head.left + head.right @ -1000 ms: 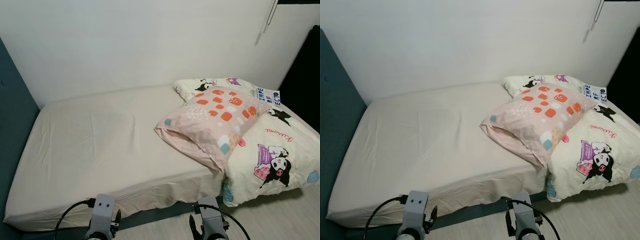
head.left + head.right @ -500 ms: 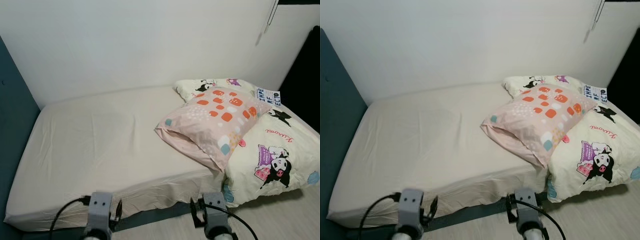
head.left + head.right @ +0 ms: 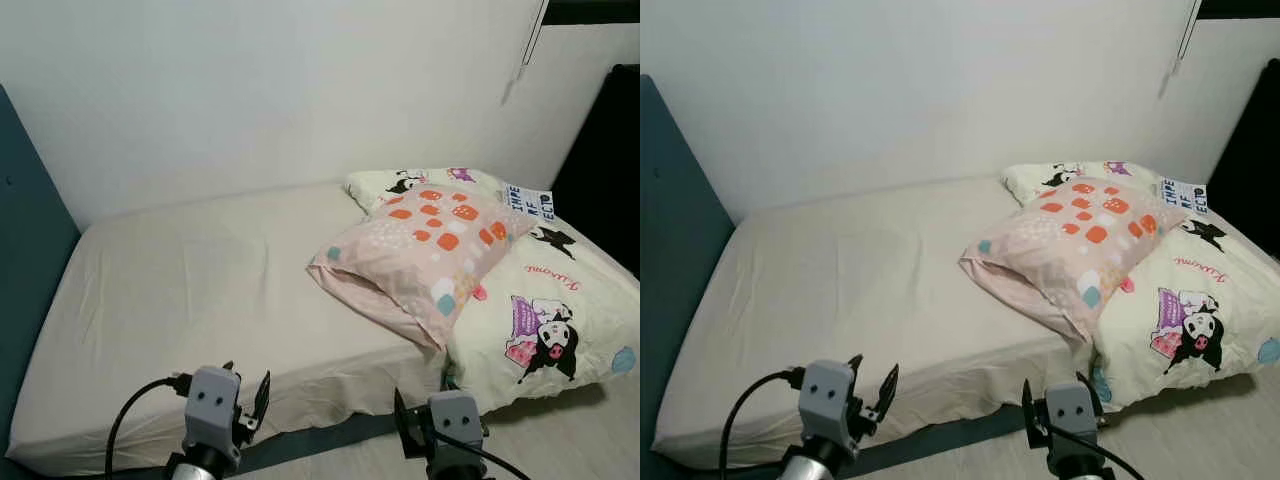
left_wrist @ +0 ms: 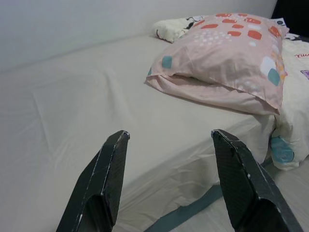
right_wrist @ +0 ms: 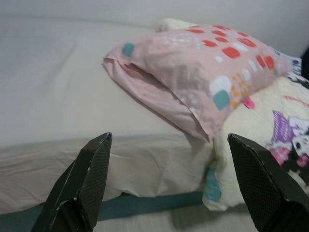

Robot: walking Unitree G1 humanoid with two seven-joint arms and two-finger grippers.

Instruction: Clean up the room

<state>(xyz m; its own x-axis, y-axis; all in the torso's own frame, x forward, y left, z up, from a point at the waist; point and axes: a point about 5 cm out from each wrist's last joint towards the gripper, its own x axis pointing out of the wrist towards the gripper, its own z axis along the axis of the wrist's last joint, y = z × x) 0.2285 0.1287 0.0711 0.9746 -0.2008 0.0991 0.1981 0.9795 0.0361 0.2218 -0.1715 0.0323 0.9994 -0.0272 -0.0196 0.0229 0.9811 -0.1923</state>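
Head view: pink fabric pillow with orange and teal patches (image 3: 425, 255), centre-right on cream-sheeted bed (image 3: 180, 290), resting against cartoon-print cream duvet (image 3: 545, 320). Judged soft, light; grip open hem.
Left wrist: left end effector (image 4: 166, 181) released.
Right wrist: right end effector (image 5: 169, 186) released

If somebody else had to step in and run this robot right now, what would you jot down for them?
Left gripper: open, holding nothing, raised in front of the near edge of the bed.
Right gripper: open, holding nothing, aimed at the pink pillow.
The pink pillow lies slanted on the bed, leaning partly on the cream cartoon-print duvet, which is bunched at the bed's right end and hangs over the near edge towards the floor.
Done: nothing that shows; neither thing is gripped.
Left: probably straighten the pillow and spread or fold the duvet.
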